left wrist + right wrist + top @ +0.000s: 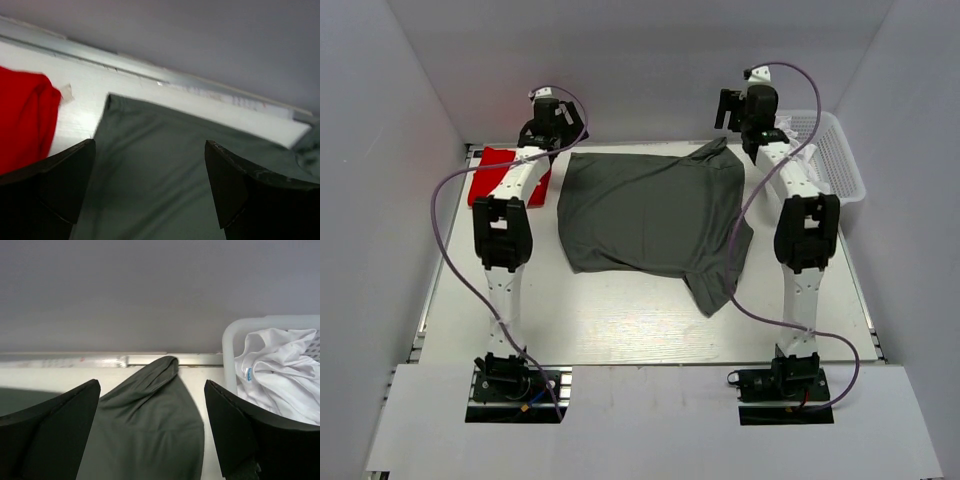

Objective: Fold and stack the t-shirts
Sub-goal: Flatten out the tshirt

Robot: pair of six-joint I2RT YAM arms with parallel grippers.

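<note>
**Grey t-shirt:** The grey t-shirt (pixel 652 212) is spread on the table (pixel 620 325), centred between the two arms and nearer the far edge. It is mostly flat. One sleeve is pointed toward the far right corner, and a flap of cloth is trailed toward the near right.

**Red t-shirt:** The red t-shirt (pixel 488 176) is folded at the far left of the table and partly hidden by the left arm (pixel 508 215). In the left wrist view a strip of bare table is seen between it and the grey shirt's left edge, so the two are not touching.

**Left gripper:** The left gripper (pixel 150 146) is held over the grey shirt's far left corner. Its fingers are spread wide and nothing is pinched between them.

**Right gripper:** The right gripper (pixel 152 385) is held over the far right sleeve. Its fingers are also spread wide and nothing is gripped.

**Basket:** A white basket (pixel 229 342) is placed just right of that sleeve. Crumpled white cloth (pixel 282 367) is contained in it.
</note>
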